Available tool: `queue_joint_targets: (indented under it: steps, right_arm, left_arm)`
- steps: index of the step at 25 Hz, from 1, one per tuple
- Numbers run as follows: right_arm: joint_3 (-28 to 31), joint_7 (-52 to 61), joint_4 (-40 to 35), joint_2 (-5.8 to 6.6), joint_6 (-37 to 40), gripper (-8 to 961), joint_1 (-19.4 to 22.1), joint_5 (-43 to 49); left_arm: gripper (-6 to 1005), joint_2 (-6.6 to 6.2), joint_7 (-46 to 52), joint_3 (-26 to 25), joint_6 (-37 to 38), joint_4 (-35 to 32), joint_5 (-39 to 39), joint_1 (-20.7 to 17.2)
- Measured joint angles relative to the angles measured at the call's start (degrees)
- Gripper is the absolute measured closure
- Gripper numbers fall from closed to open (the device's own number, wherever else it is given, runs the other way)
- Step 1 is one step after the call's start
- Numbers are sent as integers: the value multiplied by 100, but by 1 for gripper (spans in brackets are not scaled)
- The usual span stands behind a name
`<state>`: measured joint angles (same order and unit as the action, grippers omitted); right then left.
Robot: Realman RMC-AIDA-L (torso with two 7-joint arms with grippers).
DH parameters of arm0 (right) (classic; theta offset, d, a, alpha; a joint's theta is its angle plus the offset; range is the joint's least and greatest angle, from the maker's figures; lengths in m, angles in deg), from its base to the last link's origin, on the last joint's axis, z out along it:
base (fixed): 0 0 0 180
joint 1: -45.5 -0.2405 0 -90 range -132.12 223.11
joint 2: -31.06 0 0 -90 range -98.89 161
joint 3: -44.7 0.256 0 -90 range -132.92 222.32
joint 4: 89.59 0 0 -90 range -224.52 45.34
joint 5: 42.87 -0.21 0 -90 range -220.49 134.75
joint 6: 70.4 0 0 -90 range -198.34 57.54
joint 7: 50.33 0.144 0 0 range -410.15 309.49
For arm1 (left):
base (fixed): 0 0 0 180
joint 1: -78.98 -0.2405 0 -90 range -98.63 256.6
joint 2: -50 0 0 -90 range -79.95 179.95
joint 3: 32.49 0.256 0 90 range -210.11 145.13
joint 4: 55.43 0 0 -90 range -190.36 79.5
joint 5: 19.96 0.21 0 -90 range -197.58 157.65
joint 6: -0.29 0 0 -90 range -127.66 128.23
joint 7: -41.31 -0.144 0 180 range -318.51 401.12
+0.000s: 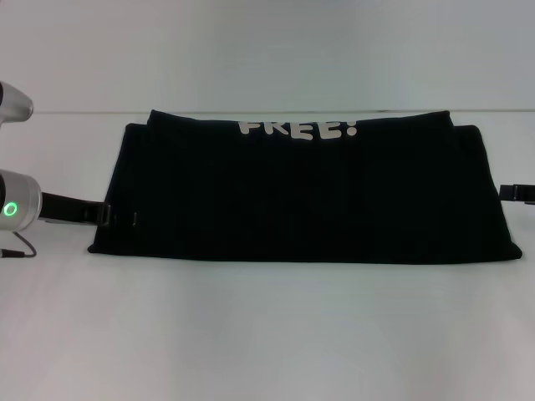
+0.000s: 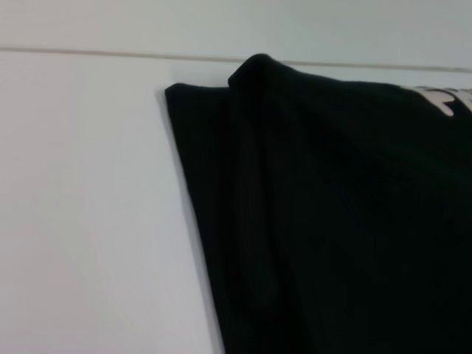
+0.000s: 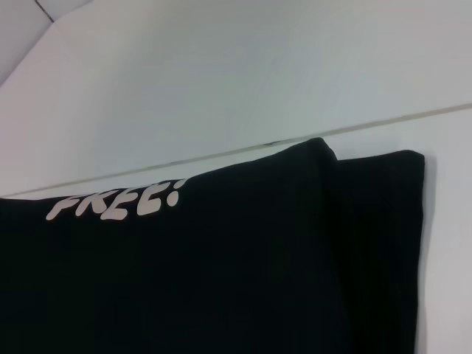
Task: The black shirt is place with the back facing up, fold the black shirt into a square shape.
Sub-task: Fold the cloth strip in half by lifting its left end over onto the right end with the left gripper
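Note:
The black shirt [image 1: 301, 196] lies flat on the white table [image 1: 267, 334] as a wide rectangle, folded, with its long edges running left to right. White "FREE!" lettering [image 1: 298, 129] shows along its far edge. My left gripper [image 1: 107, 215] is low at the shirt's left edge, near the front left corner, touching or just over the cloth. My right gripper [image 1: 506, 194] is at the shirt's right edge, mostly out of view. The left wrist view shows the shirt's far left corner [image 2: 346, 221] with layered folds. The right wrist view shows the far right corner [image 3: 221, 280] and the lettering [image 3: 114, 205].
A seam in the table top runs just behind the shirt. A thin dark cable [image 1: 18, 246] hangs below my left arm at the left side. Bare white table lies in front of the shirt.

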<state>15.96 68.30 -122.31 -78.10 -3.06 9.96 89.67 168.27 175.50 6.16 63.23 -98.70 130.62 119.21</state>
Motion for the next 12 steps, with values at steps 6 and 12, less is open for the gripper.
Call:
queue_joint_targets:
  steps: [6, 12]
  right_arm:
    - [0, 2, 9, 0, -11, 310, 24, 0]
    - [0, 2, 13, 0, -13, 310, 29, 0]
  left_arm:
    - [267, -5, -7, 20, 35, -18, 95, -15]
    - [539, -6, -8, 25, 86, -25, 132, -17]
